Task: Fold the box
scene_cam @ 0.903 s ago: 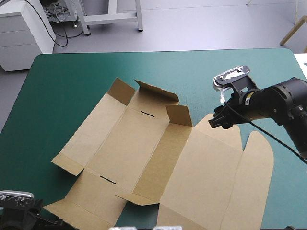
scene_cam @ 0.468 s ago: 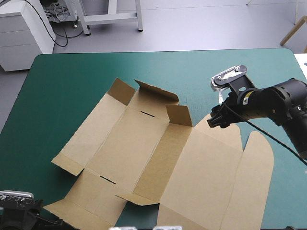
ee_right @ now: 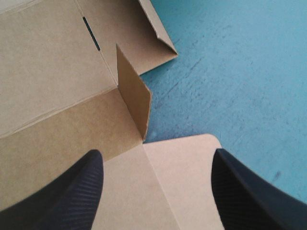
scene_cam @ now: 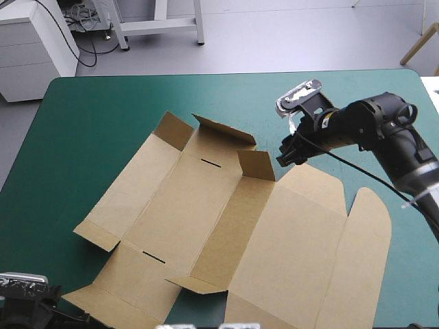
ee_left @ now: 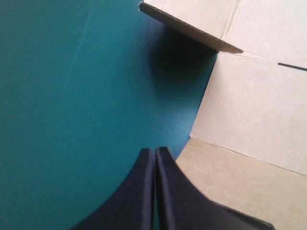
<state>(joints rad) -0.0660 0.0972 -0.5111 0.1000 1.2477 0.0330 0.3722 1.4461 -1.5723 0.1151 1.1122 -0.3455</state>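
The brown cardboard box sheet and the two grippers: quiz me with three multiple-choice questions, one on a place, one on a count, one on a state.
1. Where is the right gripper with its black fin-shaped fingers?
A. Above the far edge of the flat brown cardboard box, by a small raised flap
B. Above the table's left edge
C. At the table's near edge

2. How many thin dark slots show in the box in the high view?
A. None
B. Two
C. Five

3. How do the left gripper's fingers stand?
A. Wide apart
B. Shut and empty, over the teal-green cover
C. Clamped on a flap

Answers:
1 A: the high view shows it there, next to the flap.
2 B: there is one slot toward the far side and one toward the near side.
3 B: they meet in one pointed arch, beside the board.
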